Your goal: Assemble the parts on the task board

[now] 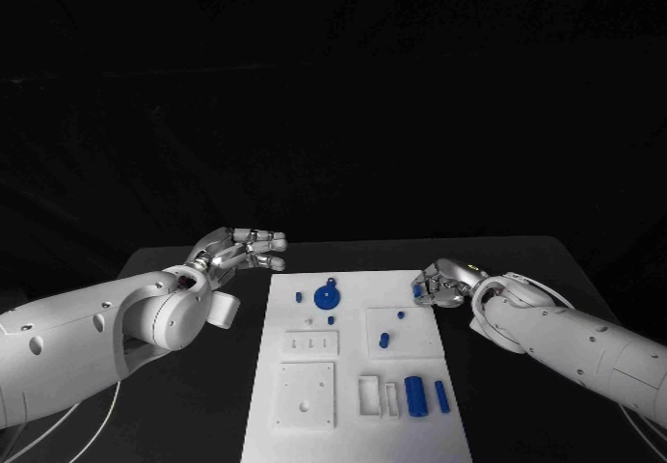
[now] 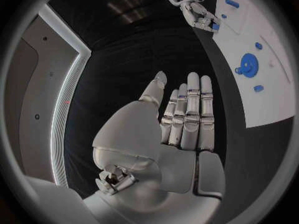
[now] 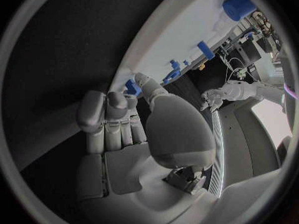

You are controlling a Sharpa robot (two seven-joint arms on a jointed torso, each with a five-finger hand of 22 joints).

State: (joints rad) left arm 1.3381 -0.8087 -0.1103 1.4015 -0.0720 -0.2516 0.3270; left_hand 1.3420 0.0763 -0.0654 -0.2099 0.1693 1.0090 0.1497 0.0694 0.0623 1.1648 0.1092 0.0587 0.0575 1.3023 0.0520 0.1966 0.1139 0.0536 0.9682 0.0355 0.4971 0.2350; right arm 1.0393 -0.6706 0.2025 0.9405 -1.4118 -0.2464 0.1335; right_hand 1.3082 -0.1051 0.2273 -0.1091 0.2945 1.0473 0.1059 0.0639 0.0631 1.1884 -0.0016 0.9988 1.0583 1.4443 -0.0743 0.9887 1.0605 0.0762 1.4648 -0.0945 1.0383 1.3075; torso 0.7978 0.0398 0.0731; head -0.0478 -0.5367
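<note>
The white task board (image 1: 351, 424) lies lengthwise in the middle of the table. On it sit a round blue gear-like part (image 1: 327, 295), a few small blue pieces such as one (image 1: 386, 340) on a raised block, and two blue cylinders (image 1: 414, 391) near the front right. My right hand (image 1: 445, 286) hovers at the board's far right edge, fingers curled, pinching a small blue part (image 3: 132, 87) between thumb and fingers. My left hand (image 1: 245, 249) is raised off the board's far left corner, fingers straight and apart (image 2: 187, 114), holding nothing.
White raised blocks with slots and holes (image 1: 306, 394) stand on the near half of the board. The black table (image 1: 195, 280) stretches bare on both sides of the board. A cable (image 1: 84, 424) trails under my left arm.
</note>
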